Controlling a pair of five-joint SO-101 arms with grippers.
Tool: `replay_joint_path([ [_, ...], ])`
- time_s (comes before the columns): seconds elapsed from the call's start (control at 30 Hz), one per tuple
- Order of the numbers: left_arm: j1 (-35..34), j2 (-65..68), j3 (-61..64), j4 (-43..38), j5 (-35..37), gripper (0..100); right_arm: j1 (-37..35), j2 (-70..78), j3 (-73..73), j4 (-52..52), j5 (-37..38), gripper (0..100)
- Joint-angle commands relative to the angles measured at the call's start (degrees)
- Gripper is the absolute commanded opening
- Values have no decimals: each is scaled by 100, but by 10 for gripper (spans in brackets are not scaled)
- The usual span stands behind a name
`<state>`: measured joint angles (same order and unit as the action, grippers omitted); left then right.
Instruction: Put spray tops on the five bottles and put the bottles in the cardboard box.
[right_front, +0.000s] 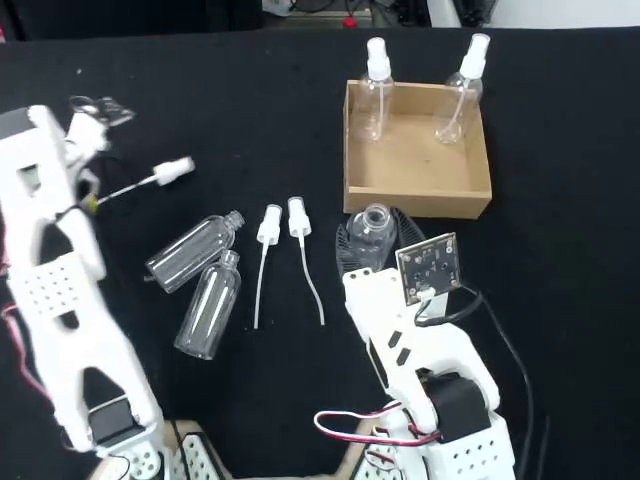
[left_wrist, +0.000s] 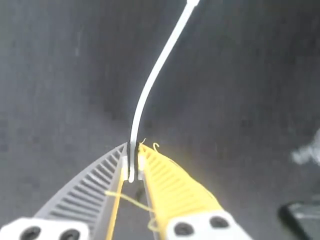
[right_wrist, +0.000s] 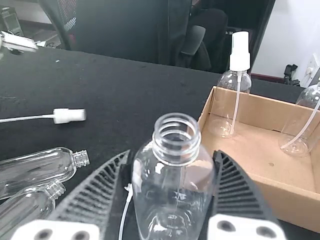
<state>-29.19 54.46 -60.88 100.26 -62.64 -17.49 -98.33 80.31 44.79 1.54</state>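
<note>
High view: the left gripper is sitting at the left side of the black table, clenching the thin tube of a white plastic spray top. Left wrist view is showing its grey and yellow fingers pressing together on the tube's end. The right gripper is grasping a clear plastic bottle with an open neck, upright, just beside the near wall of the shallow brown cardboard box. Right wrist view is showing the black ribbed fingers bearing on either side of the bottle's body. 2 clear capped bottles are standing inside the box along its far wall. 2 uncapped clear bottles are lying side by side between the arms, and 2 loose white spray tops are lying next to them, tubes pointing toward the robot.
</note>
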Motion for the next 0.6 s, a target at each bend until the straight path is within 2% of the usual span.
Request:
replay_joint_path([
  [0.0, -382, -1969, 2062, 79, 62, 29, -53, 57, -22, 26, -9, 191],
  [0.13, -611, -3209, 3987, 44, 9, 29, -53, 57, -22, 35, -9, 191],
  [0.27, -945, -3947, 4998, 35, -9, 33, -53, 57, -13, 35, -9, 191],
  [0.37, -1121, -4158, 5174, 35, -334, 52, -53, 57, -13, 35, -9, 191],
  [0.57, -1270, -4176, 4593, 35, -651, 274, -53, 57, -13, 35, -9, 191],
])
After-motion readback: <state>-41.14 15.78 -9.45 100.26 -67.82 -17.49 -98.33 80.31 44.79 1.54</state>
